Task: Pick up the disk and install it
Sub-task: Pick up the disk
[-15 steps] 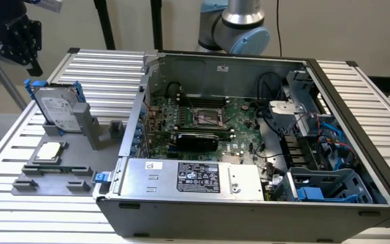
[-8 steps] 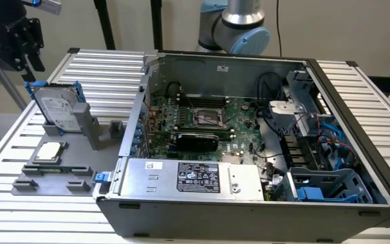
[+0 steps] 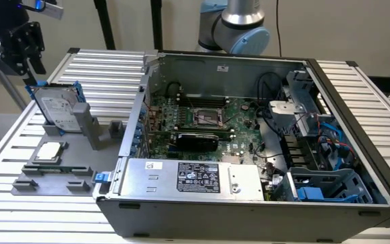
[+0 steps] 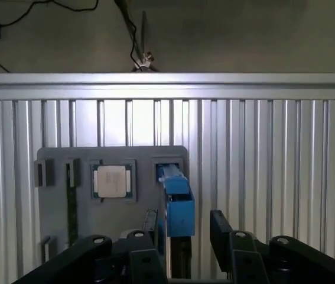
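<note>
- Table (image 3: 357, 101): slatted aluminium top that carries everything.
- Case (image 3: 249, 216): lies on its side with the panel off, so the board and bays are reachable from above. It takes up the middle and the exterior view's right. The drive cage (image 3: 324, 185) sits at its near right corner.
- Plate (image 3: 79, 152): grey fixture on the exterior view's left, just beside the case. Its pockets hold each part in a known pose.
- Disk (image 3: 56, 109): not yet picked. It stands on edge in a slot at the far end of the plate, propped by a grey post. Judgement: it is upright so the thin top edge is offered to a top-down grab. From the wrist it shows edge-on as the blue carrier (image 4: 176, 204).
- Gripper (image 3: 29, 71): directly above the disk, pointing down. In the wrist view the gripper (image 4: 185, 228) straddles the carrier.
- Fingers (image 4: 221, 225): spread wider than the carrier, with a gap showing on one side. They are not clamped and hold nothing.
- CPU (image 3: 49, 151): flat in its pocket, nearer than the disk and well clear of the fingers.
</note>
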Tool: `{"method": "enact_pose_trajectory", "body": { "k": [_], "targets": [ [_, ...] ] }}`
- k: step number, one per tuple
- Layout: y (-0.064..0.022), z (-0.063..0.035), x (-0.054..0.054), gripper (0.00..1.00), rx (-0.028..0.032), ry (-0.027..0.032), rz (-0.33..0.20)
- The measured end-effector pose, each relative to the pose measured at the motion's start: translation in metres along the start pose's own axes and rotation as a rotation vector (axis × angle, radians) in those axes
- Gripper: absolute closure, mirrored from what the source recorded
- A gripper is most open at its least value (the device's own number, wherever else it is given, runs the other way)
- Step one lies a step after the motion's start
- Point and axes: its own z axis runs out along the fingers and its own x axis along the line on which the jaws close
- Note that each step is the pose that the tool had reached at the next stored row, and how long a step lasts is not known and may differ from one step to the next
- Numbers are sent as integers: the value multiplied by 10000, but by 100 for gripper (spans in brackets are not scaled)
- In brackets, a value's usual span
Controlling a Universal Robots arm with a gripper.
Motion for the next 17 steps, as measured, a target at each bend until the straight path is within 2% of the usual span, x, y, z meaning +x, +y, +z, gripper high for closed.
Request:
{"method": "enact_pose_trajectory", "body": {
  "k": [17],
  "targets": [
    [-11,309,6,0,0,3,-100]
  ]
}}
